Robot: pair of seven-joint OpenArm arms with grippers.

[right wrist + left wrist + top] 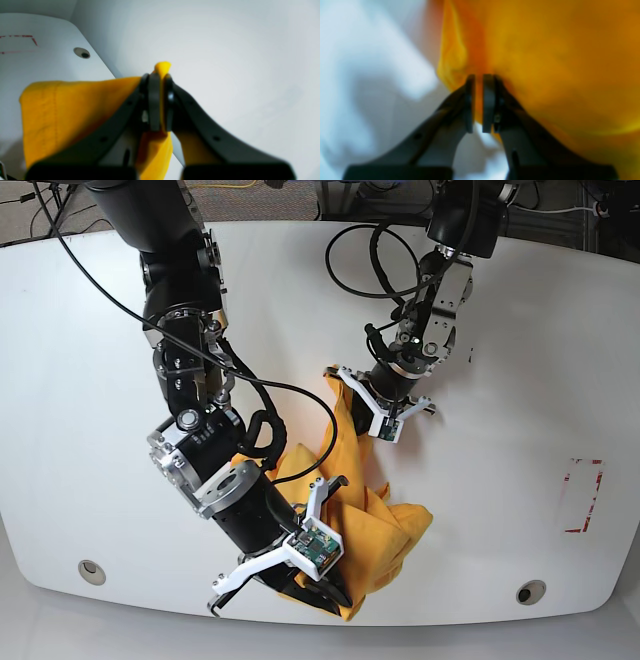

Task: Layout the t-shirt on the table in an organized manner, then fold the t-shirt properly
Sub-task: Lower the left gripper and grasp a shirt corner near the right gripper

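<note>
Orange t-shirt hangs pinched in the right jaws; left jaws barely parted over it.

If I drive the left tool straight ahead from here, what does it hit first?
Most likely the orange t-shirt: its cloth lies behind and beyond the tips of the left tool. The blurred wrist view doesn't settle how close.

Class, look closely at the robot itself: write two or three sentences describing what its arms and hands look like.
Both arms are mostly black, with silvery round joint parts and loose black cables looping around them. The right hand and left hand have slim dark fingers on broader black bases. White brackets flare out near each hand, and a green circuit board shows on the right arm's.
</note>
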